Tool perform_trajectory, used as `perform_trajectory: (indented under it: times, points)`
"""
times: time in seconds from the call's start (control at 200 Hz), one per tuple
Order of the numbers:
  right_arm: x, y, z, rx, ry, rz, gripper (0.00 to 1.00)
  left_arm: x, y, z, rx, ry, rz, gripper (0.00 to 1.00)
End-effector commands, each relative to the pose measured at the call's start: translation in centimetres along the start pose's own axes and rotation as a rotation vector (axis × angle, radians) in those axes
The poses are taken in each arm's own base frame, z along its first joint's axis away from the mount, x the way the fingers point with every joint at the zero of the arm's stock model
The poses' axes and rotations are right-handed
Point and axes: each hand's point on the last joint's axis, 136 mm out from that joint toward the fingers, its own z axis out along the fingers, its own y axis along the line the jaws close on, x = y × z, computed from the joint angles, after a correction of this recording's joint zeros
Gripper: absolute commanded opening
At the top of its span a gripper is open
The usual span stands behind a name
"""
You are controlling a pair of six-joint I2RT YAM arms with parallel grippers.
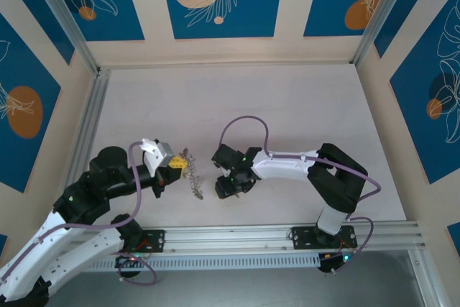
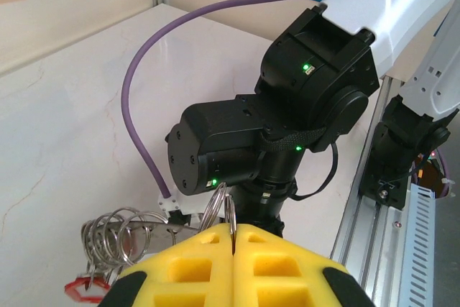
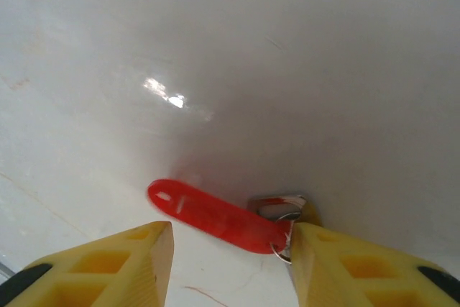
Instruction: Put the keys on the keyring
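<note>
The left claw is clenched: its yellow foam pads press flat together on the thin silvery metal keyring, pinching one loop of wire upright between them. A bunch of further silvery loops fans out to the left of the pads, and a sliver of red plastic shows at the bunch's lower edge. From the top camera, this claw holds the keyring just left of the middle of the pale marbled surface, with the grey bunch trailing towards the near edge.

The right claw points down at the surface just beside the keyring, on its right. In the wrist view, this claw is released, its yellow fingers standing apart. The small flat red plastic key lies on the surface between them. Its silver end and tiny ring touch the right-hand finger, while the rounded red end sits clear of the other finger.
</note>
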Motion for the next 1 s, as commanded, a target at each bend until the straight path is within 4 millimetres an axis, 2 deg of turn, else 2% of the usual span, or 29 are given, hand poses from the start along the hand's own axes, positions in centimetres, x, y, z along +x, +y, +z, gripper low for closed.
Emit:
perform_trajectory:
  times: [0.0,0.285,0.55,0.725,0.875,0.995]
  points:
    - [1.9,-1.7,-0.5,0.057,0.045,0.033,0.45,-0.9,-0.1,-0.2,0.002,-0.037,-0.001,0.00]
    - [1.6,-1.9,-0.2,0.076,0.047,-0.003,0.38,-1.7,-1.6,-0.6,0.088,-0.082,0.020,0.00]
    - [1.5,-0.7,-2.0,0.006,-0.033,-0.044,0.38,-2.9,-4.4,-1.7,0.241,-0.156,0.048,0.00]
    - [2.3,-2.1,-3.2,0.044,-0.032,-0.027,0.39,-3.1,-5.5,-1.9,0.311,-0.166,0.060,0.00]
    - [3.6,-2.6,-2.7,0.017,0.017,0.005,0.39,-4.0,-8.0,-3.4,0.452,-0.229,0.097,0.00]
    - [3.5,-2.4,-2.0,-0.003,0.029,-0.003,0.38,-4.2,-8.5,-3.7,0.483,-0.239,0.111,0.00]
